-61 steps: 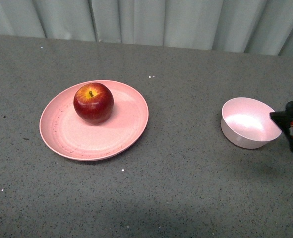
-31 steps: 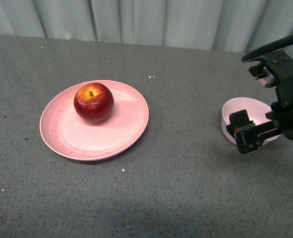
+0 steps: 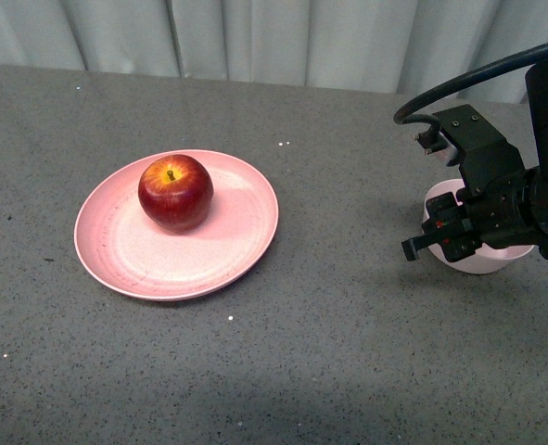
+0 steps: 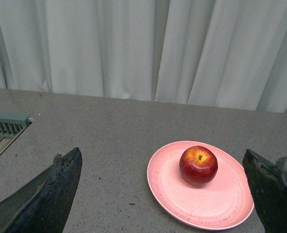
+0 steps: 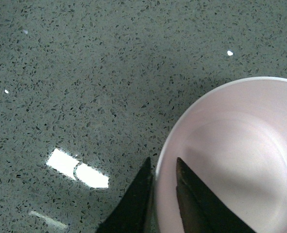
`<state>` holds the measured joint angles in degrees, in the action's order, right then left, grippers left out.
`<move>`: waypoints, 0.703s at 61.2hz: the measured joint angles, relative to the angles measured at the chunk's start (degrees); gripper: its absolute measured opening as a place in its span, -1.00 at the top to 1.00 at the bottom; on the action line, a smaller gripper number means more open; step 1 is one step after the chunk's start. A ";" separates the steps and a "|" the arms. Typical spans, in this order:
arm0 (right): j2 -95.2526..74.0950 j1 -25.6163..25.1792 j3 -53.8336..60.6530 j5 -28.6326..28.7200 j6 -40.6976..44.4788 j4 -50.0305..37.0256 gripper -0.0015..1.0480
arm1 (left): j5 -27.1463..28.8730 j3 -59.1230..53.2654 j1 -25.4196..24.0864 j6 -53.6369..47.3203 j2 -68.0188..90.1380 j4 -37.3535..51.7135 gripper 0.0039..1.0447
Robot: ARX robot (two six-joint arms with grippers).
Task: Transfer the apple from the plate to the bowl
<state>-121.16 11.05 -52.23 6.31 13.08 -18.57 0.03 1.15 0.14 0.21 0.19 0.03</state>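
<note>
The dark red apple (image 3: 174, 192) sits on the far part of the salmon-pink plate (image 3: 144, 255) at the table's left. Both show in the left wrist view, the apple (image 4: 198, 166) on the plate (image 4: 182, 204) between my wide-open left fingers (image 4: 51, 194); the left gripper (image 4: 162, 194) is empty and short of the plate. The pale pink bowl (image 3: 482, 260) stands at the right, mostly hidden by my right arm. My right gripper (image 5: 161, 167) is shut on the bowl (image 5: 240, 160): one finger is inside the rim, one outside.
A grey-green slatted object (image 4: 5, 125) lies at the table's edge in the left wrist view. A grey curtain (image 3: 274, 37) hangs behind the speckled grey table (image 3: 338, 352). A black cable (image 3: 477, 79) arcs over the right arm.
My right arm has come in from the right edge, swung over the bowl and closed its fingers on the bowl's near-left rim. The apple and plate have not moved.
</note>
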 joint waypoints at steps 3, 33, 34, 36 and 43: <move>0.02 0.13 -0.09 0.00 0.04 0.15 0.88 | 0.00 0.00 0.00 0.00 0.00 0.00 -0.88; 4.35 9.57 -3.61 5.62 -8.50 4.28 0.98 | 0.00 0.00 0.00 0.02 0.00 0.00 -0.88; 4.33 9.79 -3.67 5.62 -8.57 4.28 0.98 | 0.00 0.00 0.00 0.00 0.00 0.00 -0.88; 4.11 10.40 -4.26 5.64 -9.03 4.37 0.98 | 0.02 0.00 0.00 0.00 0.00 0.00 -0.88; 2.97 11.85 -5.79 5.40 -10.14 4.74 0.98 | 0.02 0.00 0.00 0.00 0.00 0.00 -0.88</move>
<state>-118.19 22.90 -58.02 11.70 2.94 -13.82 0.05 1.15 0.14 0.21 0.19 0.03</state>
